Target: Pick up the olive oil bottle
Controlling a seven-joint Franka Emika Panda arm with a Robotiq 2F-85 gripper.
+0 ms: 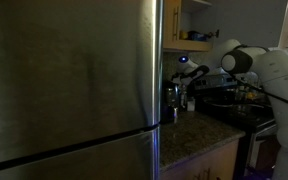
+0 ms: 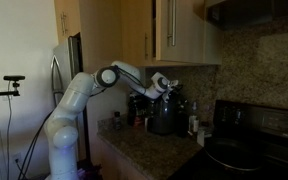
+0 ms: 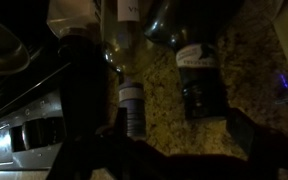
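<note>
Several bottles stand close together on the speckled granite counter (image 3: 159, 85). In the wrist view a dark bottle with a pale label (image 3: 192, 50) lies just beyond my jaws. A clearer bottle with white and blue labels (image 3: 130, 100) is to its left. I cannot tell which is the olive oil bottle. My gripper (image 3: 184, 125) hangs above them with its dark fingers spread wide and nothing between them. In both exterior views the gripper (image 1: 187, 70) (image 2: 169, 85) hovers over the bottle cluster (image 1: 172, 100) (image 2: 136, 108).
A tall steel fridge (image 1: 74, 80) fills the near side and hides part of the counter. A stove (image 2: 239, 150) with a dark pan (image 1: 219, 95) is beside the bottles. Wall cabinets (image 2: 174, 30) hang above. A dark appliance (image 2: 164, 118) stands on the counter.
</note>
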